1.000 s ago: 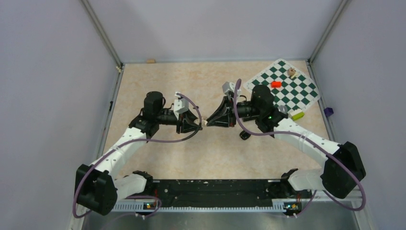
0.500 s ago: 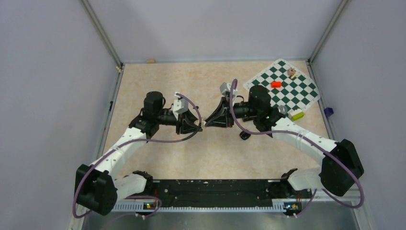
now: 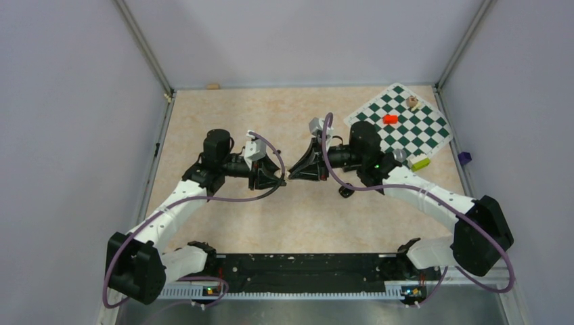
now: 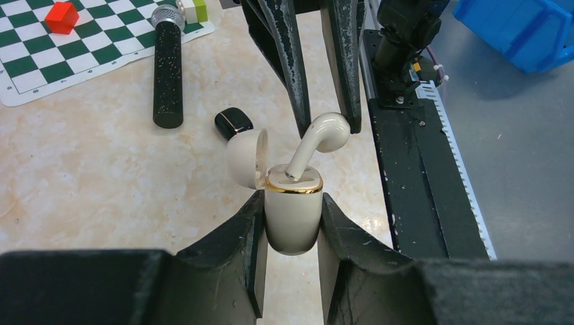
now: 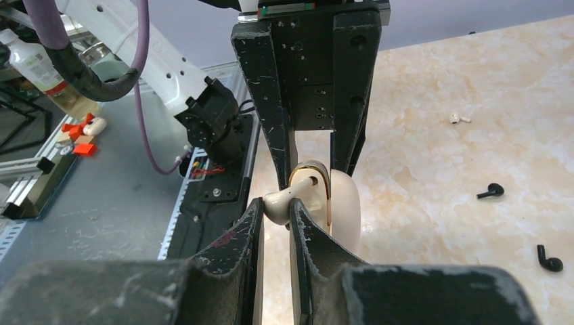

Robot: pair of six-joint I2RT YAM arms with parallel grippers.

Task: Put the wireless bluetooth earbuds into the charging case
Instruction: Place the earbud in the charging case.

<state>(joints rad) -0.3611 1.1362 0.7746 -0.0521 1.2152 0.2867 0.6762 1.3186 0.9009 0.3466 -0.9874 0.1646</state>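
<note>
My left gripper (image 4: 291,203) is shut on a cream charging case (image 4: 291,220) with a gold rim, held upright above the table. Its lid (image 4: 245,157) is hinged open to the left. My right gripper (image 5: 276,205) is shut on the head of a cream earbud (image 4: 328,128). The bud's stem tip sits in the case's open top. In the top view the two grippers (image 3: 281,177) (image 3: 294,172) meet tip to tip at mid-table. The right wrist view shows the earbud (image 5: 279,201) against the case's (image 5: 344,203) gold-rimmed opening.
A small glossy black case (image 4: 233,122) and a black cylinder with a silver tip (image 4: 167,74) lie beside the chessboard mat (image 4: 40,57), which carries a red block (image 4: 62,16). Two black buds (image 5: 490,191) (image 5: 549,261) and a tiny white piece (image 5: 459,119) lie on the table.
My right gripper has moved only slightly with the earbud, which was already at the case. The left arm has stayed still.
</note>
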